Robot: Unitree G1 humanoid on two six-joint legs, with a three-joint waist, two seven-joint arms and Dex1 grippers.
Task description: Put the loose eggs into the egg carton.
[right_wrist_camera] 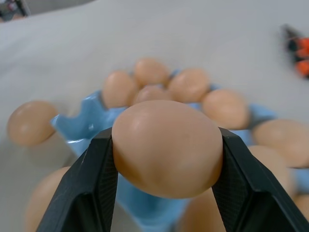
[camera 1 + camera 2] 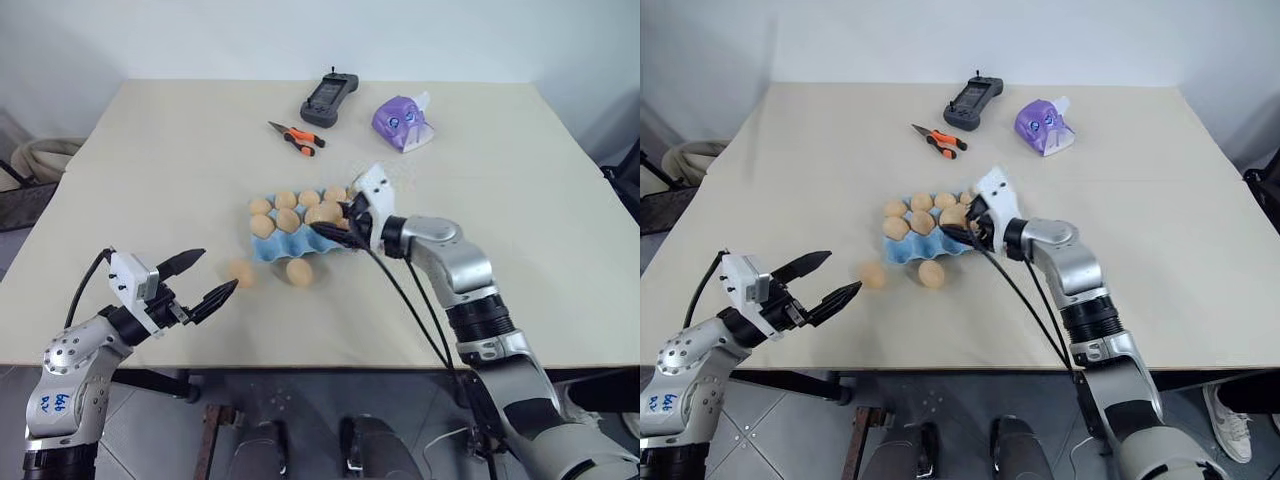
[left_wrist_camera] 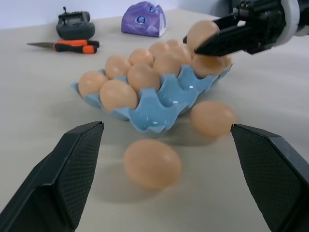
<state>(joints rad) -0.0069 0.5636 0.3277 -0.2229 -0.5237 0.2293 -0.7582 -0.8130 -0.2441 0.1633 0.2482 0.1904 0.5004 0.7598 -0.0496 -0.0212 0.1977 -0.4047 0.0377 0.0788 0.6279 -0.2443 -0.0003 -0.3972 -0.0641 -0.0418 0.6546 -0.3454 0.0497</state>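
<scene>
The light-blue egg carton point(image 2: 275, 248) lies mid-table with several tan eggs in its cups. Two loose eggs rest on the table just in front of it, one on the left point(image 2: 241, 273) and one on the right point(image 2: 299, 271). My right gripper point(image 2: 328, 218) hovers over the carton's right end, shut on another egg point(image 1: 166, 147) that sits squarely between its fingers point(image 1: 91, 188). The same held egg point(image 3: 203, 35) hangs above the carton's cups in the left wrist view. My left gripper point(image 2: 216, 271) is open, low and to the left of the left loose egg, empty.
At the back of the table lie orange-handled pliers point(image 2: 297, 138), a black handheld controller point(image 2: 328, 100) and a purple tissue pack point(image 2: 402, 122). Black cables trail from my right arm down past the table's front edge point(image 2: 330, 366).
</scene>
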